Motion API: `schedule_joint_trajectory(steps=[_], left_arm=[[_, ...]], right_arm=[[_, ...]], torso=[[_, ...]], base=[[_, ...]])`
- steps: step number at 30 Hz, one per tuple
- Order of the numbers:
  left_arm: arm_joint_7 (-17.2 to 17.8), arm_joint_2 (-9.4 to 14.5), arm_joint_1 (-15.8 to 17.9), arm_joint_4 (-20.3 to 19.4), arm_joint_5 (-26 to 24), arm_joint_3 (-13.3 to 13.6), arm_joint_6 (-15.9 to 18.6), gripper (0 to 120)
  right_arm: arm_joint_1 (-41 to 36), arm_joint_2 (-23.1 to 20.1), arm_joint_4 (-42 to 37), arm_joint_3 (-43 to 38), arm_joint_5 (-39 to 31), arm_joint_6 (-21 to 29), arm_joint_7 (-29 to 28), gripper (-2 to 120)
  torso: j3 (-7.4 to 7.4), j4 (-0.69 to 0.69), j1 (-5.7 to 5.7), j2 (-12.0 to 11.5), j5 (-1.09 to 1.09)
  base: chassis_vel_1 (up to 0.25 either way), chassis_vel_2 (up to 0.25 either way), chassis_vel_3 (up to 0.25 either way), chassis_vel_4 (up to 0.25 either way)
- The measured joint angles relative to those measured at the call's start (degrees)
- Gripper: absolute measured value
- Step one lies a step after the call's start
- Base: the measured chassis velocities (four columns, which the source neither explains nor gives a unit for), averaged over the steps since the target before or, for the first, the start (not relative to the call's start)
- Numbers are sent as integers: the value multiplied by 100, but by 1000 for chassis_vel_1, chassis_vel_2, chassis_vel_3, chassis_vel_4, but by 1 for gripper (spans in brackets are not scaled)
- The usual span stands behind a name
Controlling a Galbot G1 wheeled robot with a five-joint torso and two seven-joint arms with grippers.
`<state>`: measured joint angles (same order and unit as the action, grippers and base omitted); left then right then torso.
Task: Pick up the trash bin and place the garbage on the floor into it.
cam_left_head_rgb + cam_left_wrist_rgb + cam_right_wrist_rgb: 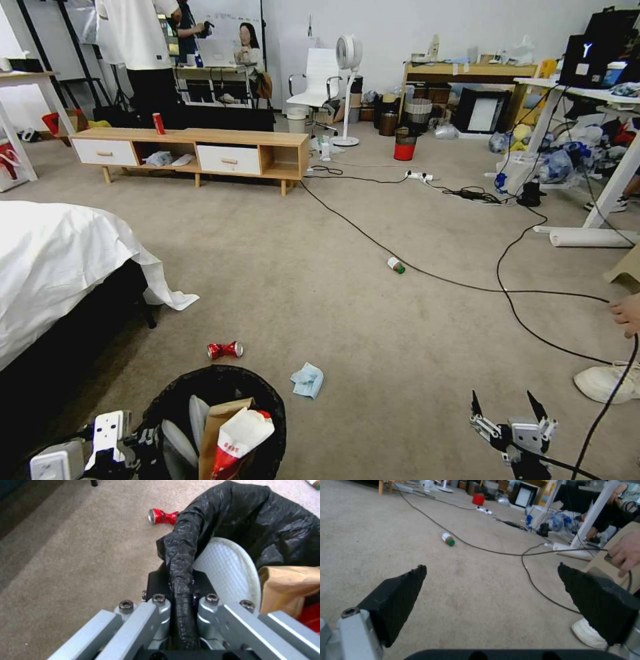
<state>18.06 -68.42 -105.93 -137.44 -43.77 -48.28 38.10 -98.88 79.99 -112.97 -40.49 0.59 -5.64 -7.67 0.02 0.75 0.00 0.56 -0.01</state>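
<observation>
With the left tool (181,600) clamped on the lined rim of the trash bin (220,387), I have the bin held low at my left front, mouth up, so I can carry it to each piece of litter rather than ferrying litter back to it. In the left wrist view the black liner is pinched between the closed jaws, which I judge gives a firm hold on the rim and keeps the opening clear. Inside the bin I can see a brown paper bag (220,427), a red-white snack packet (241,437) and something pale and curved against the wall.

On the floor (347,293) the crushed red can (225,349) lies just beyond the bin's far rim, and the pale-blue tissue (307,380) sits near its right side. The green-capped bottle (396,265) is well farther out, beside a black cable (467,285). So I reckon the job is partly done, with these three pieces left.

My right tool (511,408) hangs low at my right front, spread wide and empty, pointing out over the carpet, ready for a pick. The tissue looks the nearest target for it. A person's hand (627,313) and white shoe (605,381) are close on my right, so I would keep any swing of that arm tight.
</observation>
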Motion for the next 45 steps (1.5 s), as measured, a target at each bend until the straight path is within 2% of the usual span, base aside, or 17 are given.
schedule_joint_trajectory(steps=[16,45], left_arm=[[15,50,7,216,426,62,-129,4],[98,52,12,256,399,89,-152,4]], right_arm=[[5,30,41,14,8,6,1,100],[-44,95,0,-10,92,-21,11,100]], torso=[[0,0,0,0,0],[0,0,1,0,1]], base=[[0,0,0,0],[0,0,0,0]])
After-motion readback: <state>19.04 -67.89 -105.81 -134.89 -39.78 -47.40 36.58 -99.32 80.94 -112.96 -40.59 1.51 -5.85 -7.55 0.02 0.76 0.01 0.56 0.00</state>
